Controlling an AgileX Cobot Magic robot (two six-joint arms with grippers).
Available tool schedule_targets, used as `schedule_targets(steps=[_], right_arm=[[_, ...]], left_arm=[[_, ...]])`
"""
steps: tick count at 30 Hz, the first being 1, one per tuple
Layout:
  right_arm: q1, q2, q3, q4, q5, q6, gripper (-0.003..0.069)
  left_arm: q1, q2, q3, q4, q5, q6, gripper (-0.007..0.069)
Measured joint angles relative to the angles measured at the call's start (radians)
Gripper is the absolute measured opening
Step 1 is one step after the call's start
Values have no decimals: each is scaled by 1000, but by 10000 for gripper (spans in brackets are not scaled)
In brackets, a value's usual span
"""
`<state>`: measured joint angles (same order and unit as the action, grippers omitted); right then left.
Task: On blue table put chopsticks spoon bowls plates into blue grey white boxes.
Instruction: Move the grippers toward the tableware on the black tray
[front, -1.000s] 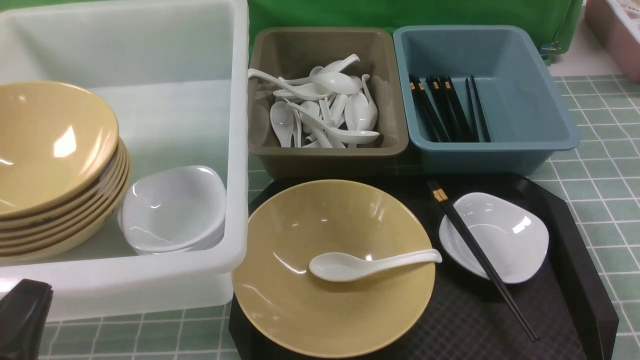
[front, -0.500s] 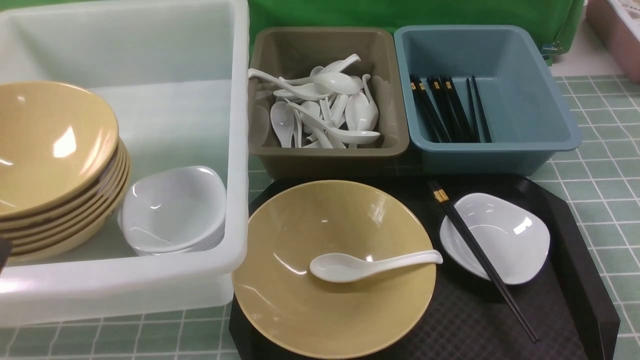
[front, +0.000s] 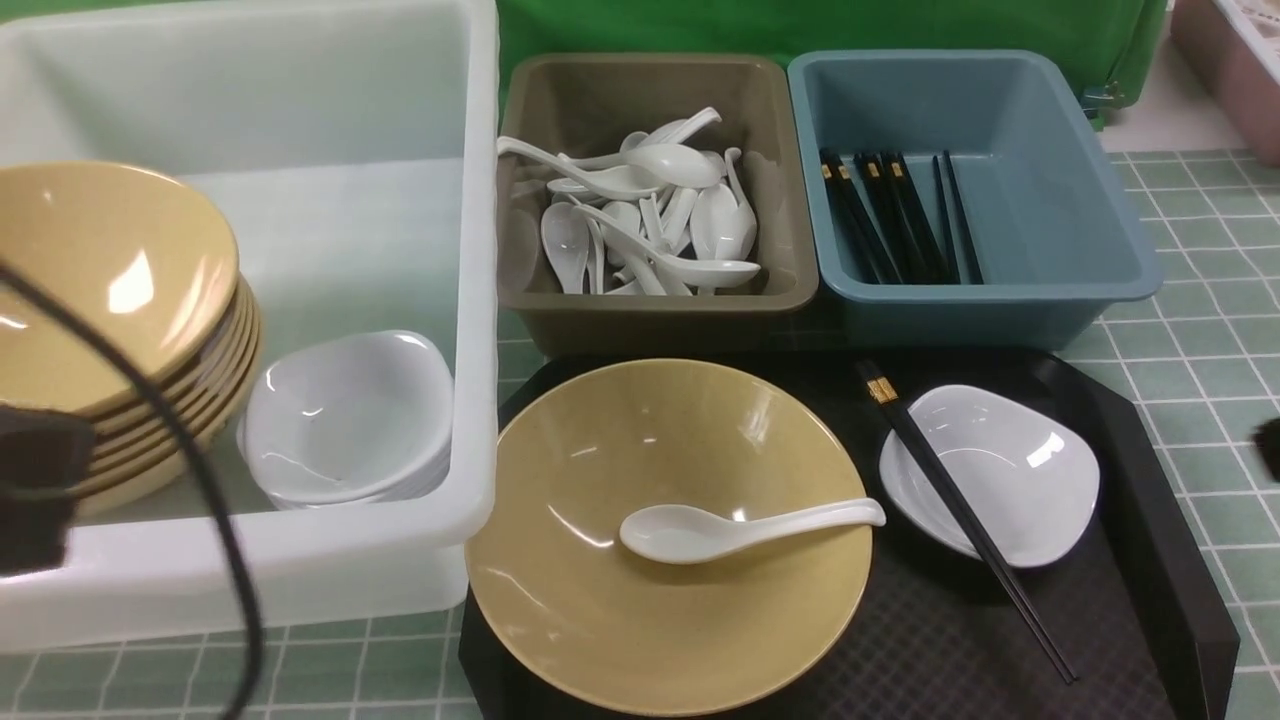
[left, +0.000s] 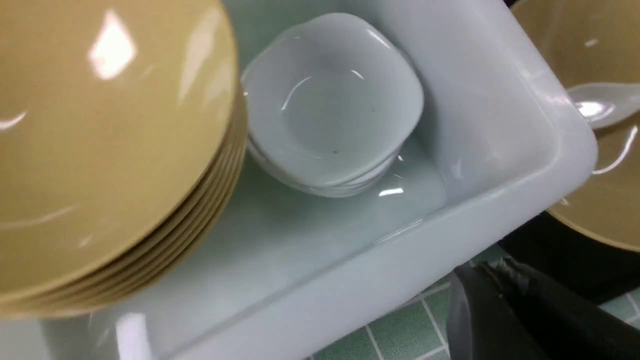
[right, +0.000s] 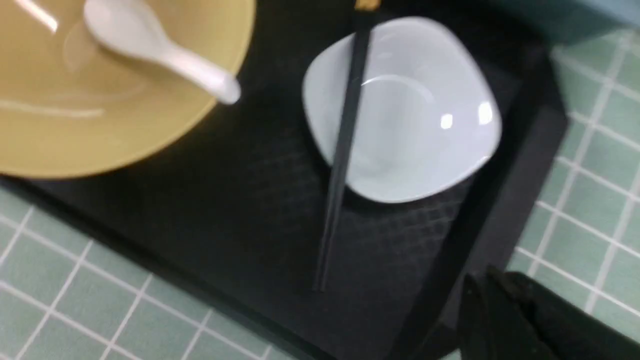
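Note:
On the black tray (front: 1150, 560) a tan bowl (front: 670, 620) holds a white spoon (front: 740, 528). Beside it, black chopsticks (front: 960, 515) lie across a white plate (front: 1020, 470). My left gripper (left: 492, 267) is shut and empty, high over the blue table (front: 1180, 350) by the white box's (front: 480, 250) near corner. My right gripper (right: 487, 280) is shut on nothing, above the tray's (right: 225, 210) outer rim, apart from the plate (right: 415, 125) and chopsticks (right: 345, 135).
The white box holds stacked tan bowls (front: 100, 300) and stacked white plates (front: 345, 420). The grey box (front: 650, 315) holds spoons; the blue box (front: 1000, 310) holds chopsticks. My left arm (front: 40, 480) and its cable cross the far left of the front view.
My left arm has risen along the front view's left edge, trailing its cable. A dark bit of the right arm now shows at the right edge. The dishes have not moved.

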<state>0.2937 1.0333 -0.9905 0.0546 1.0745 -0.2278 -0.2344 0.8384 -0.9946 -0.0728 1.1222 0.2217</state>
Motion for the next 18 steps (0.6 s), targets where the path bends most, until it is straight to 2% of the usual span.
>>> schedule_targets(steps=[3,6,9,12,14,15,16,18], right_arm=[[41,91,-13,-2,-22,-5,37],[88,233,-14,-4,-88,-1,46],[96,343,-24,-4,-137,5,81],[96,426,-43,-4,-179,20,151],[96,497,-67,-4,-219,25,261],[96,502,-71,-4,-222,25,279],[96,547,-92,-4,-254,36,355],[96,580,-110,-4,-277,46,413]], left_arm=[[-97,68,-23,21,-6,14,1],[-240,183,-57,28,-47,19,1],[-333,261,-82,28,-94,19,1],[-407,314,-91,24,-115,19,1],[-457,358,-92,21,-117,19,1],[-463,361,-92,20,-117,19,1],[-480,385,-92,13,-117,19,1],[-483,398,-92,8,-117,18,1]])
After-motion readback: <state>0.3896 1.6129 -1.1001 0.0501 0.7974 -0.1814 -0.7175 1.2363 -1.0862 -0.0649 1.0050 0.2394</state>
